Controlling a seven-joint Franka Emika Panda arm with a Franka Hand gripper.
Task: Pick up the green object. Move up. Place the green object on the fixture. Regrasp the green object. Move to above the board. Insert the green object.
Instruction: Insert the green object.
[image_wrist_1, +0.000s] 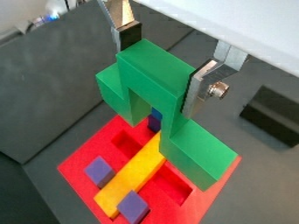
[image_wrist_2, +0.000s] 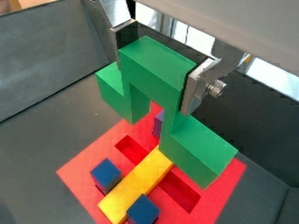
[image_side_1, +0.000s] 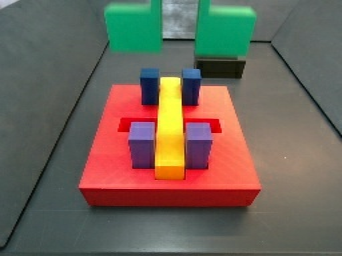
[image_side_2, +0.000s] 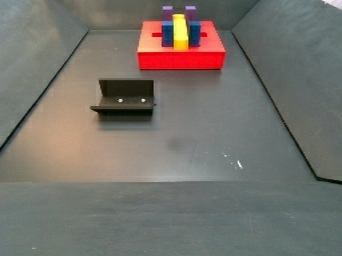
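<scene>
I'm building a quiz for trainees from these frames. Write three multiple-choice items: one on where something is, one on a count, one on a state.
1. Where is the green object?
A. lying on the fixture
B. held in the air over the board
C. on the floor beside the board

2. How many yellow bars are on the board?
A. one
B. two
C. three

3. What state is the tool in?
A. open, empty
B. shut on the green object
C. shut on a blue block

Key: 1 B, both wrist views show it above the red slab; 2 A, a single yellow bar; 3 B, fingers press its sides.
</scene>
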